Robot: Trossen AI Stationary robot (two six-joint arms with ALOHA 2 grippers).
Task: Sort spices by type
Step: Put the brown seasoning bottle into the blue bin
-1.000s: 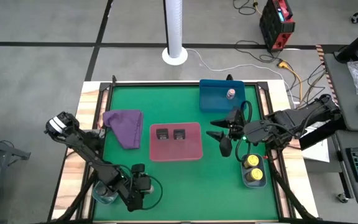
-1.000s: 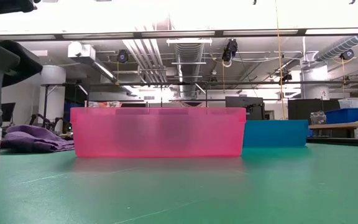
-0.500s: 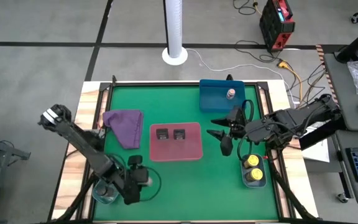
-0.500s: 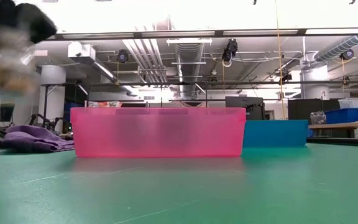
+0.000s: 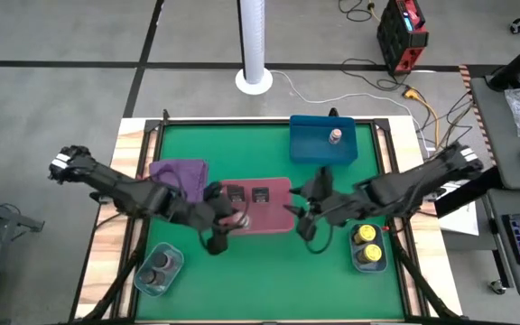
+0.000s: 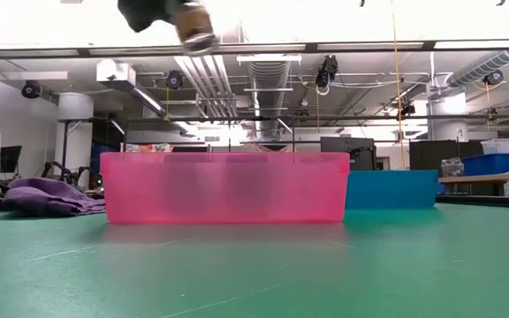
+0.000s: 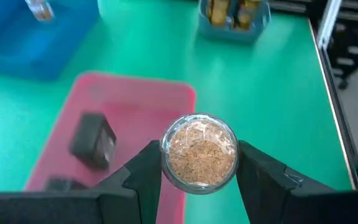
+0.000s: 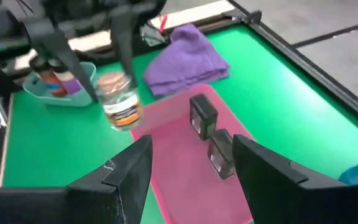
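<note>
My left gripper hangs over the near edge of the red tray, shut on a pale tan-topped spice jar. The low view shows that jar high above the table. Two black tins lie in the red tray. My right gripper is open, just right of the red tray, touching nothing. A second pale jar stands in the blue tray. Two yellow-capped jars and two dark shakers stand in small trays. My left gripper pinches the pale jar between its two fingers, which come from above and point down. They close on the jar's upper part, near its tan top. The jar is lifted clear, hanging below the fingers and slightly tilted, above the red tray.
A purple cloth lies left of the red tray. The grey-blue tray with the yellow-capped jars is near the right edge, the shakers' tray at the near left corner. Bare green mat spreads between these two trays.
My left gripper has risen from the near left corner with the pale jar and swung right and toward the far edge, ending over the red tray. The jar is lifted clear of the table. My right gripper has moved left, toward the red tray.
</note>
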